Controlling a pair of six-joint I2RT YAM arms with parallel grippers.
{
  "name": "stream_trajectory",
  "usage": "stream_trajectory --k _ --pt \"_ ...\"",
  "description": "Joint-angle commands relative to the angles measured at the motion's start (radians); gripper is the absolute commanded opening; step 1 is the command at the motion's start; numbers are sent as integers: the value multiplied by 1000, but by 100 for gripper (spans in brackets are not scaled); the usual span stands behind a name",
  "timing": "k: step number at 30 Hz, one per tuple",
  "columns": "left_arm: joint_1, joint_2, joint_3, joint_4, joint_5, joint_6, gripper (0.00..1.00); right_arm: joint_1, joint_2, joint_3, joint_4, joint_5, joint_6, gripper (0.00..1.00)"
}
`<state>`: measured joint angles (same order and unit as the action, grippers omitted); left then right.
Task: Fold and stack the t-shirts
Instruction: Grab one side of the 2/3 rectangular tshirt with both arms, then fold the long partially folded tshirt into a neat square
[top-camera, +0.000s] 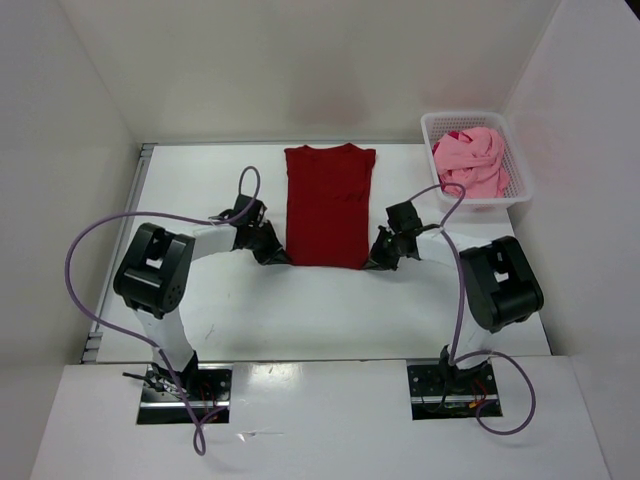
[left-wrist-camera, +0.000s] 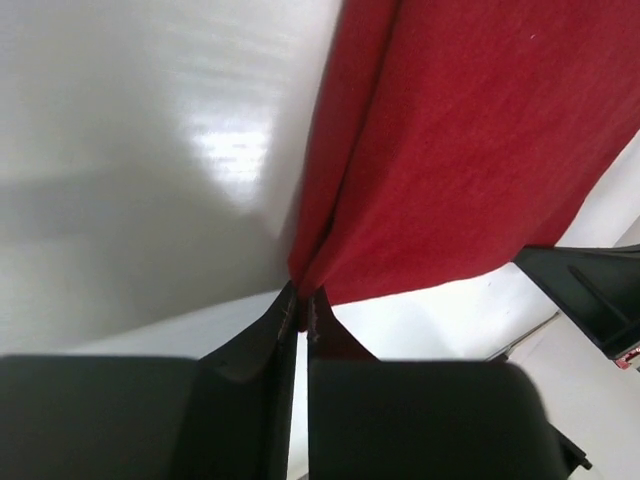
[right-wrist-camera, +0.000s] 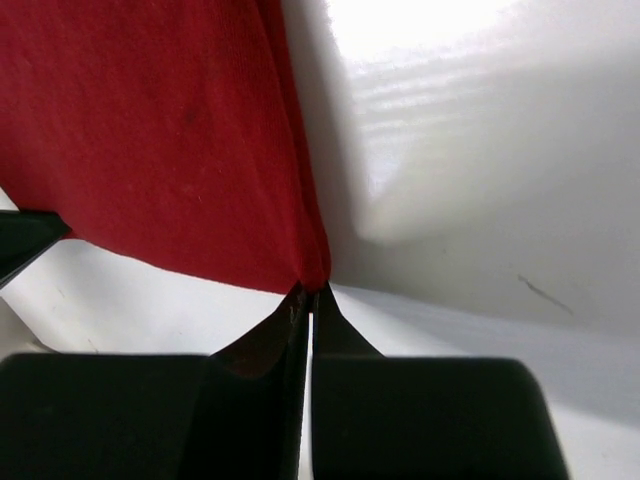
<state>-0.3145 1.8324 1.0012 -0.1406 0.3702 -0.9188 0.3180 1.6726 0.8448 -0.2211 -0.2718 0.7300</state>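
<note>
The left end effector (left-wrist-camera: 303, 303) is pinched tight, its fingertips meeting on the near-left corner of the dark red t-shirt (top-camera: 328, 205), where the cloth bunches into small pleats. The right end effector (right-wrist-camera: 308, 298) is likewise closed to a sliver, gripping the near-right corner of the same garment. Both corners sit at tabletop (top-camera: 200, 190) level, and each wrist view catches the other end effector across the hem.

The dark red t-shirt lies flat in the middle of the tabletop as a narrow lengthwise strip, collar end far from the arms and hem nearest them. At the far right corner stands a white lattice basket (top-camera: 468, 117), well apart from the spread shirt, with a crumpled light pink t-shirt (top-camera: 472, 162) heaped inside. Purple cables loop off both arms, clear of the cloth.
</note>
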Motion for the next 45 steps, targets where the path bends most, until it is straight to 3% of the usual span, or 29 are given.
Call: stream_trajectory --k 1,5,9,11,14,15,17,20,23,28,35,37,40,41,42,45 --pt "2 -83 -12 -77 -16 27 0 26 -92 -38 -29 19 20 0" --pt "2 -194 -97 -200 44 90 0 133 -210 -127 -83 13 94 0" --pt "2 -399 -194 -438 94 173 0 268 -471 -187 -202 -9 228 0" --pt "2 -479 -194 -523 95 193 0 268 -558 -201 -262 -27 255 0" --pt "2 -590 -104 -645 107 193 0 224 -637 -115 -348 -27 246 0" --pt "2 -590 -10 -683 93 184 0 196 -628 -84 -357 -41 202 0" --pt "12 -552 81 -683 67 184 0 119 -556 22 -341 -50 154 0" --pt "52 -429 239 -559 90 157 0 33 -382 161 -261 -73 65 0" --pt "61 -180 423 -429 26 146 0 -31 -155 314 -210 -72 -7 0" --pt "112 126 633 -386 -42 124 0 -97 154 601 -182 -47 -63 0" --pt "121 333 827 -326 -122 74 11 -140 418 818 -198 -34 -96 0" --pt "134 355 885 -336 -122 64 19 -140 460 884 -216 -15 -96 0" --pt "143 355 895 -314 -113 54 34 -140 469 919 -228 -15 -96 17" --pt "152 320 883 -286 -113 54 47 -140 469 919 -216 -26 -96 28" --pt "152 303 869 -277 -113 54 52 -140 457 919 -216 -26 -96 32" --pt "163 214 797 -246 -122 63 56 -140 379 874 -198 -12 -106 38"
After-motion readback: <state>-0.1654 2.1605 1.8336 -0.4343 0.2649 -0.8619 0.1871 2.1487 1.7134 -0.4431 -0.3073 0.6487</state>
